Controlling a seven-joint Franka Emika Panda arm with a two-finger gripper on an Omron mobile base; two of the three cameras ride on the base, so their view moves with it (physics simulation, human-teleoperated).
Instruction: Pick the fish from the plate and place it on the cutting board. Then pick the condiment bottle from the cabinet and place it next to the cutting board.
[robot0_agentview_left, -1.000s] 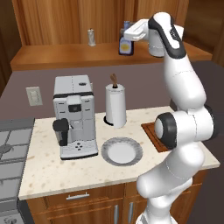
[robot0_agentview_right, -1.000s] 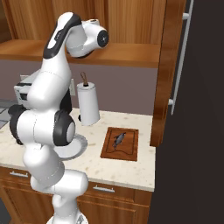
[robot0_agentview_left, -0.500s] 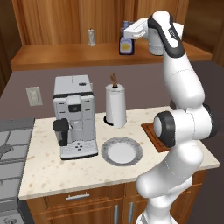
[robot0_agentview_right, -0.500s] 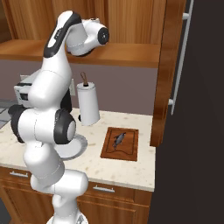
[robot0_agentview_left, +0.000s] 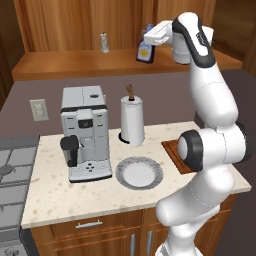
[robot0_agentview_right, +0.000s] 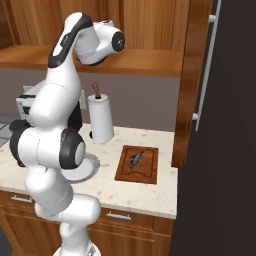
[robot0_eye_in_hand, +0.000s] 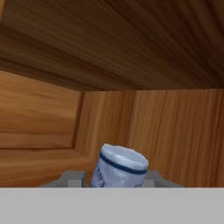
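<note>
The condiment bottle (robot0_agentview_left: 146, 50) stands on the cabinet (robot0_agentview_left: 75, 62) shelf, dark-bodied with a blue cap and a pale oval label, tilted with its top leaning to the right in the left base view; in the hand view its cap (robot0_eye_in_hand: 121, 162) rises between the two finger tips, tilted a little in that rolled view; the gripper (robot0_agentview_left: 150, 38) sits right at the bottle's neck, jaws drawn in on either side of it, so I judge it clenched on the bottle, though actual contact of the pads is hidden below the frame edge.

The fish (robot0_agentview_right: 135, 159) lies on the cutting board (robot0_agentview_right: 138, 164), roughly at its middle, within the groove; the plate (robot0_agentview_left: 139, 173) beside the board is bare; so the first half of the task looks done.

What is left, as I judge it: lifting the bottle clear of the shelf, carrying it down to the counter (robot0_agentview_left: 55, 200), and setting it upright just beside the board.

Farther along the shelf stands a small clear shaker (robot0_agentview_left: 104, 43), well apart from the bottle; on the counter a paper towel roll (robot0_agentview_left: 132, 120) and a coffee machine (robot0_agentview_left: 86, 133) stand behind and beside the plate.
</note>
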